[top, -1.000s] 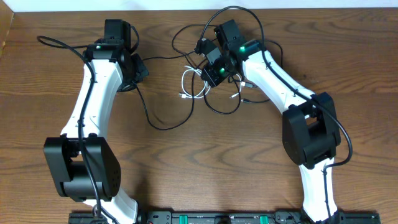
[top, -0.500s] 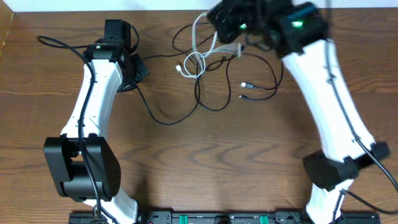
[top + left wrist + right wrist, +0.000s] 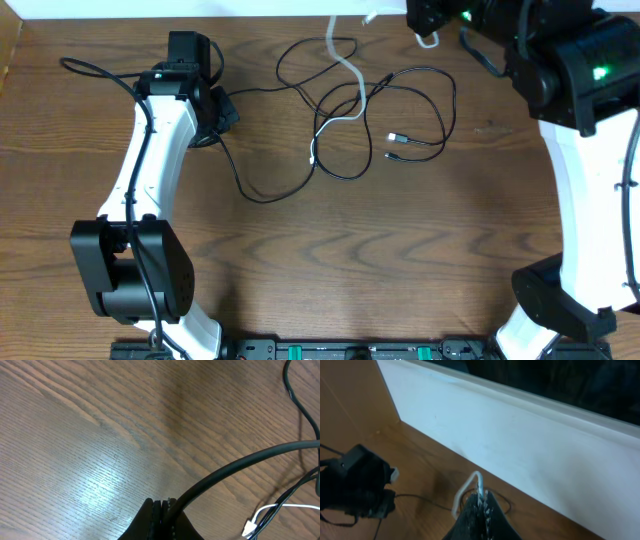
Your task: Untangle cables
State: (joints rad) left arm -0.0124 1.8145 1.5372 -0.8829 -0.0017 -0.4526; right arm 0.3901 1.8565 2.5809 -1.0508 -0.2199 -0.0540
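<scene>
Grips a black cable [image 3: 240,467] in the left gripper [image 3: 162,508], fingers pressed together on it, low over the table [image 3: 75,460]. Pinches the white cable [image 3: 476,480] in the right gripper [image 3: 481,506], fingers closed on it, high above the table's far edge. Lets the white cable hang down across the black loops [image 3: 345,178] lying mid-table.
</scene>
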